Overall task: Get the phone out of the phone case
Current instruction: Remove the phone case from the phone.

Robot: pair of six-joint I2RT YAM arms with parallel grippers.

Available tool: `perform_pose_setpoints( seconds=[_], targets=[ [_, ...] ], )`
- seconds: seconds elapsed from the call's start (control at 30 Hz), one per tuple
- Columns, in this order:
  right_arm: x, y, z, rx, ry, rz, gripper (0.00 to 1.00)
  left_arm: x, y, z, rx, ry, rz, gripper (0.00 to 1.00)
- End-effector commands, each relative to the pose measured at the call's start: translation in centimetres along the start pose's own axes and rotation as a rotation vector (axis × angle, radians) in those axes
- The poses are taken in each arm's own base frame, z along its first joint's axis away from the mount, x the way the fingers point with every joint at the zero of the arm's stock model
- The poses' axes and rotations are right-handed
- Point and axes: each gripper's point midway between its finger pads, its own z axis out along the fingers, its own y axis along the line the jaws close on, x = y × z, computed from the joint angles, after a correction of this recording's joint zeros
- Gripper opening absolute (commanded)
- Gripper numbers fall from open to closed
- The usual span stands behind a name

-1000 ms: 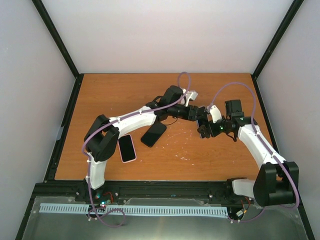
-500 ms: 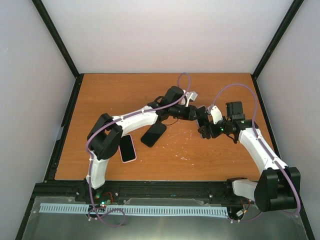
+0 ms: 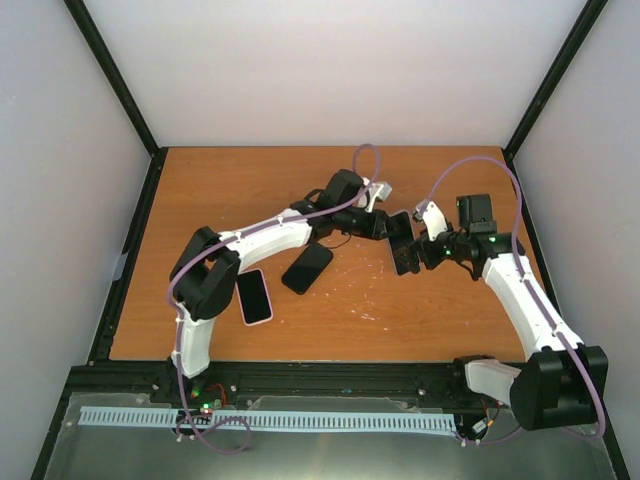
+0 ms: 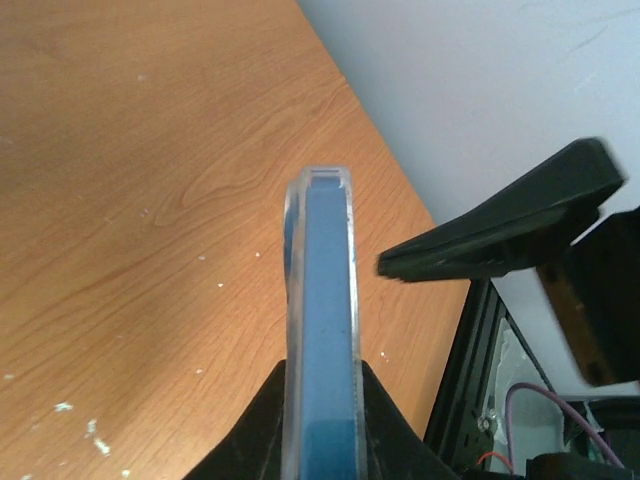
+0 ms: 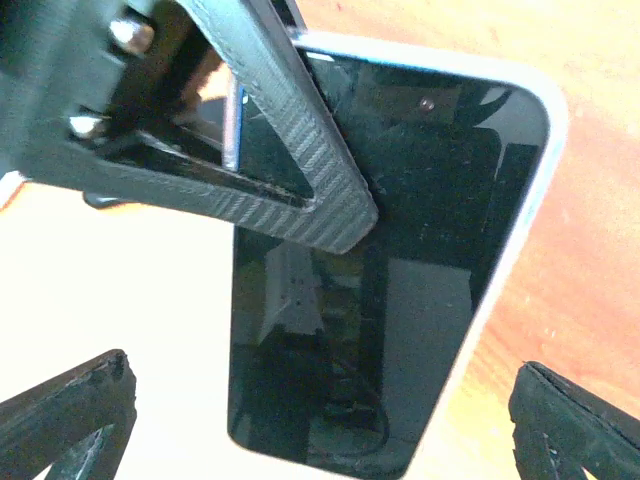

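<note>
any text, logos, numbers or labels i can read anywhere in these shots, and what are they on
No readable text, brand, number or sign in any view.
phone in the clear case: the dark screen shows only reflections, no logo or lettering.
pink-edged phone and dark phone or case: too small in the top view to show any marking.

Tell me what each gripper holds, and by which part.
The left gripper clamps the blue phone in its clear case by one end; right gripper holds nothing.
</note>
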Motion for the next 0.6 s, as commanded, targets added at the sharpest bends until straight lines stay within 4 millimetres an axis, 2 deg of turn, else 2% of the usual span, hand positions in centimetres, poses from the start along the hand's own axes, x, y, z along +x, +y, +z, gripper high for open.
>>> perform_pose_setpoints(
  seconds=[0.0, 0.1, 0.27, 0.43, 0.57],
  targets=[
    [-3.1, 2.8, -3.3, -0.096, -0.073, -0.074, 1.0, -4.5, -4.6, -6.6, 0.059, -0.11, 0.195, 0.0],
    [-3.7, 5.1, -4.8, -0.197, -0.093, -0.077, 1.0, -3.6, -6.2, -9.2, 0.103, -0.106, 0.302, 0.0],
    [-4.5, 7.8, -7.0, -0.308, -0.138, -0.124, 0.96, -0.5, -10.4, -12.9, 0.258, -0.074, 0.498, 0.0],
    [-4.9, 10.3, -8.4, -0.434, -0.184, -0.179, 0.8, 1.7, -12.7, -15.2, 0.368, -0.047, 0.61, 0.0],
    [-4.7, 12.2, -9.1, -0.559, -0.212, -0.19, 0.67, 2.1, -14.0, -16.3, 0.424, -0.052, 0.671, 0.0]
  ],
)
